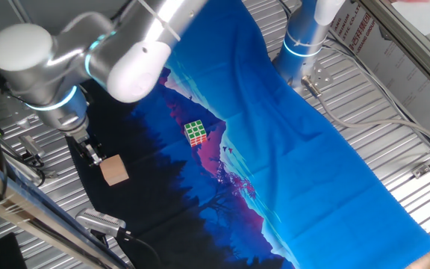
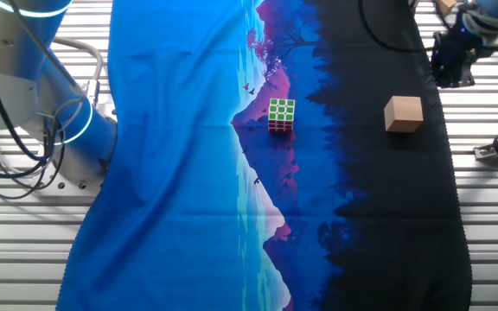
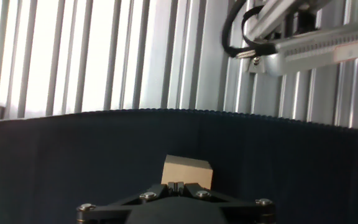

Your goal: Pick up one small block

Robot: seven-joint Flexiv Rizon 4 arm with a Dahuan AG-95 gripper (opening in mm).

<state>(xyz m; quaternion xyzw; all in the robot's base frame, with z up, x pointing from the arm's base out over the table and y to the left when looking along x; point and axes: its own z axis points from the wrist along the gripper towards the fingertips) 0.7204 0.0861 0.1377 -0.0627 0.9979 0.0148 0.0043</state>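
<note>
The small block (image 1: 114, 170) is a plain tan wooden cube lying on the black end of the printed cloth (image 1: 275, 149). It also shows in the other fixed view (image 2: 403, 114) and in the hand view (image 3: 188, 172). My gripper (image 1: 92, 155) hangs just to the left of the block, a little apart from it. In the hand view the gripper (image 3: 176, 185) has its two fingers pressed together with nothing between them, and the block lies just beyond their tips. In the other fixed view the gripper (image 2: 453, 67) is up and to the right of the block.
A green-and-white puzzle cube (image 1: 195, 132) stands mid-cloth, well away from the block. A metal clamp fixture (image 1: 101, 221) lies on the slatted table by the cloth's edge near the block, also in the hand view (image 3: 303, 37). A second arm's base (image 1: 304, 37) stands at the back.
</note>
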